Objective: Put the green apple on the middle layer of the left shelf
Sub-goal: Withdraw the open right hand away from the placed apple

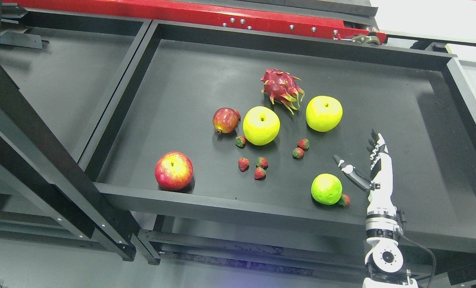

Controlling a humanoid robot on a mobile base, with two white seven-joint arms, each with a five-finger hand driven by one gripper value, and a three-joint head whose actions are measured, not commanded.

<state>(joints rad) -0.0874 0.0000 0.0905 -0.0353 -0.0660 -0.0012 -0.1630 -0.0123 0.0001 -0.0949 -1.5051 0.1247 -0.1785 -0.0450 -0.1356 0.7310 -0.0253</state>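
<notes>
Just right of the green apple (326, 189), the right robot hand (372, 168) hovers open, empty.

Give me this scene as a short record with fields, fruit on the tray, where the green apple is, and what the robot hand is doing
surface: black tray
target: green apple, near the front edge, a strawberry touching its right side
other fruit: two yellow-green apples, red apple, pomegranate, dragon fruit, loose strawberries
right hand: open, just right of the green apple, not touching it
left hand: not in view
</notes>
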